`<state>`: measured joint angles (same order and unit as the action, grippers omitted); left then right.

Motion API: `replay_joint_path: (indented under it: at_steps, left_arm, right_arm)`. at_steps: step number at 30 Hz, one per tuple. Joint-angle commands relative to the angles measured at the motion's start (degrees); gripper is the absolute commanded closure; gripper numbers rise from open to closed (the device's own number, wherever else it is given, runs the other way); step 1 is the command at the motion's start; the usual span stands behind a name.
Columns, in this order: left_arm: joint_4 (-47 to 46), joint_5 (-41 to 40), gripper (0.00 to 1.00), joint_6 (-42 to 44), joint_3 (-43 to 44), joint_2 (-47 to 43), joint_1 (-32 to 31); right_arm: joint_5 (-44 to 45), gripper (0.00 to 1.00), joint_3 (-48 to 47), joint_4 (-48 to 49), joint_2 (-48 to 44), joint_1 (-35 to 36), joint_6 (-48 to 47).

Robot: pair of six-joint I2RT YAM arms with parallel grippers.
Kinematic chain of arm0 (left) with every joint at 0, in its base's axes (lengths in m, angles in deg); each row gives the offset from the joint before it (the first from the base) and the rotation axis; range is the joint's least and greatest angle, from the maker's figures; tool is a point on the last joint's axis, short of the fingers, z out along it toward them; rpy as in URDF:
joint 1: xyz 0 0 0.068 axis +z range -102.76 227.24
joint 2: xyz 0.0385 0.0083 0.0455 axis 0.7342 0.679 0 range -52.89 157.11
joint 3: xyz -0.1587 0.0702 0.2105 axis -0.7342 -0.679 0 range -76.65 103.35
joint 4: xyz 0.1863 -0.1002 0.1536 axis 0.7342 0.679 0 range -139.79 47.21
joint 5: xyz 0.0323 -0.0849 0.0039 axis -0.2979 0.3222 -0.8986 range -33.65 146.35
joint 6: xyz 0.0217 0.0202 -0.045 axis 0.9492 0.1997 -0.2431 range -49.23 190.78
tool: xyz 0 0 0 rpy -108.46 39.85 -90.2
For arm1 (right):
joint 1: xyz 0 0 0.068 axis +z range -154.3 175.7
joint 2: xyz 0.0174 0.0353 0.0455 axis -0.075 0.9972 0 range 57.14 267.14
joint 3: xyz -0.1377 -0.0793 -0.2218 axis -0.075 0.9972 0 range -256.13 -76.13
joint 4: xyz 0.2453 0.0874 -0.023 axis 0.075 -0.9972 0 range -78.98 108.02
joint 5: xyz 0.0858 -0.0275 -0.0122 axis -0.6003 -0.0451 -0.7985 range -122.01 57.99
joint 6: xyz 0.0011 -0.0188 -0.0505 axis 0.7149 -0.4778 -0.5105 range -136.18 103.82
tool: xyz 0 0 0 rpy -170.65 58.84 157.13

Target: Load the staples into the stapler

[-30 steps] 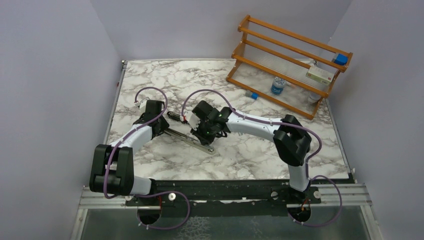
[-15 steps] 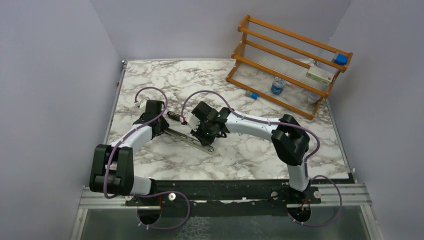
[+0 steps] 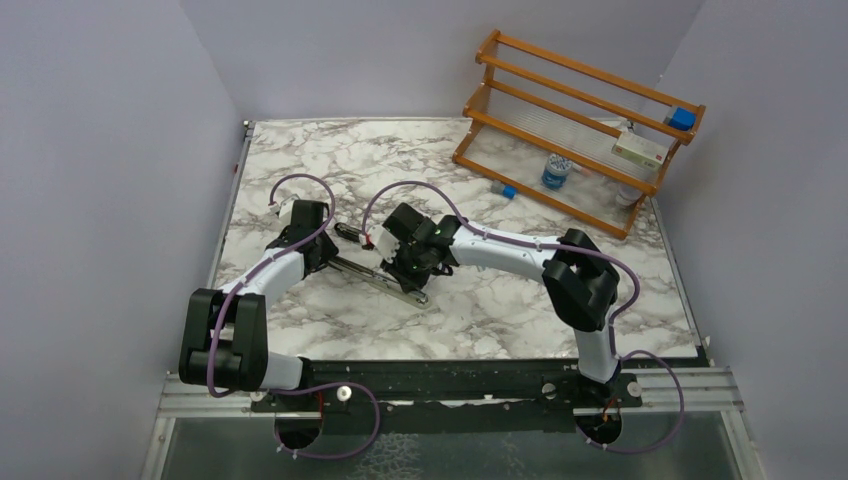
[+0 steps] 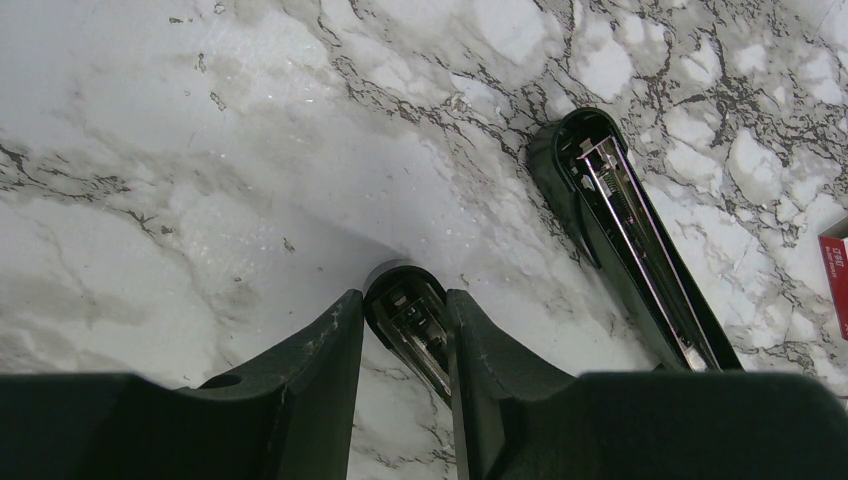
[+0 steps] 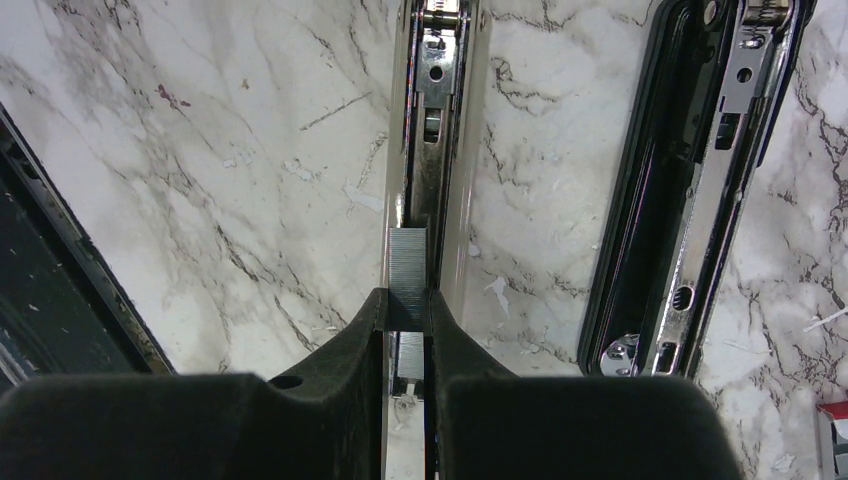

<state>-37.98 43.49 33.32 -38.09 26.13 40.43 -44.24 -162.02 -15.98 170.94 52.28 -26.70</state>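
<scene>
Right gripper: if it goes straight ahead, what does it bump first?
Probably the silver channel of the open stapler. The right gripper points down at it, and the staple strip it holds lies along that channel. How much gap is left is unclear.

Legible text: none.

- Red staples box point(image 4: 838, 285), at the right edge of the left wrist view. There is white print near its upper corner, but the frame cuts it off and it is too blurred to read.
- The same box shows as a red corner at the bottom right of the right wrist view, with no lettering that can be made out.
- Pale flat carton point(image 3: 640, 150), on the wooden rack point(image 3: 590, 70) in the overhead view. It has a coloured band along its side, and any wording is too small to read.
</scene>
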Motion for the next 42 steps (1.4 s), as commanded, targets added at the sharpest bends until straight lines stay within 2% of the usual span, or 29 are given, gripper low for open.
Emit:
replay_joint_path:
  at_steps: [1, 7, 12, 42]
  left_arm:
    - [1.7, -0.9, 0.63, 0.8, 0.3, 0.9, 0.5]
    - [1.6, -0.9, 0.63, 0.7, 0.2, 0.9, 0.5]
    - [1.6, -1.0, 0.63, 0.8, 0.0, 0.8, 0.5]
    - [1.6, -1.2, 0.63, 0.8, -0.2, 0.7, 0.4]
  right_arm:
    - [0.5, 0.99, -0.1, 2.2, -0.8, 0.4, 1.0]
    - [3.4, 0.99, 0.8, 4.3, -2.7, 0.5, 1.9]
    - [4.2, 0.99, -0.4, 1.5, -0.8, 0.4, 1.1]
    - [-0.7, 0.99, -1.2, -0.2, 1.0, 0.4, 0.1]
